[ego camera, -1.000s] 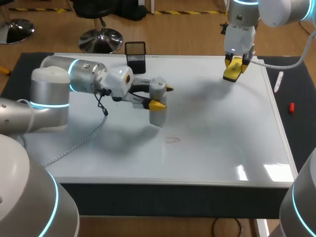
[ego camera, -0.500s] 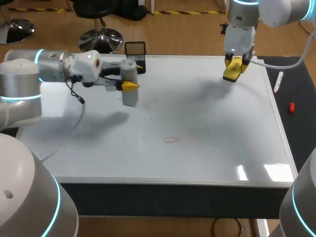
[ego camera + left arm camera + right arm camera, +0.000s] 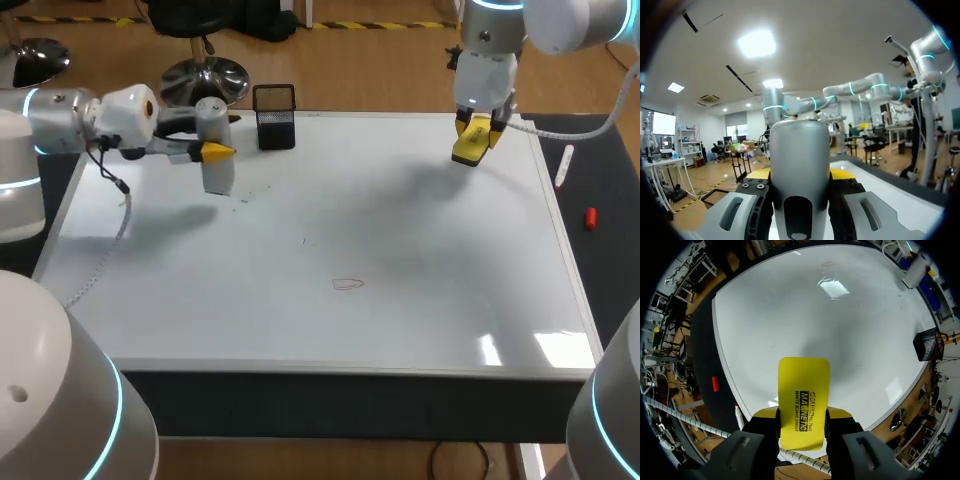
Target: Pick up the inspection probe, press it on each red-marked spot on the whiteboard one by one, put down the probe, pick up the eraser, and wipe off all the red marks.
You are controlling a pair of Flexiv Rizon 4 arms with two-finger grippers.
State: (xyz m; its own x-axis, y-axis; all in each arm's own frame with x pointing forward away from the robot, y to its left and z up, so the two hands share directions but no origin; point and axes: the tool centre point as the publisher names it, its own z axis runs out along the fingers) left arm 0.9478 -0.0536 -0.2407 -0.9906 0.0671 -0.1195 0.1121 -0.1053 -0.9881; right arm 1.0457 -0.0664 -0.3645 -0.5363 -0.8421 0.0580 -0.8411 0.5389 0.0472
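Grey probe [image 3: 215, 150] upright over whiteboard [image 3: 420, 300] far-left corner; yellow eraser [image 3: 470, 140] aloft far-right; red mark [image 3: 347, 284] mid-board.

A black mesh cup [image 3: 274, 117] stands upright just beside the left hand [image 3: 218, 137], on the side facing the right hand [image 3: 470, 140] and well apart from that one. In the right wrist view the cup [image 3: 926, 344] sits far ahead of the hand and off to one side. A white marker pen [image 3: 564, 165] lies on the dark desk [image 3: 608, 262] near the right hand, on its outer side. A small red piece [image 3: 591, 217] lies on the desk near the pen, not touching it and farther from the right hand.
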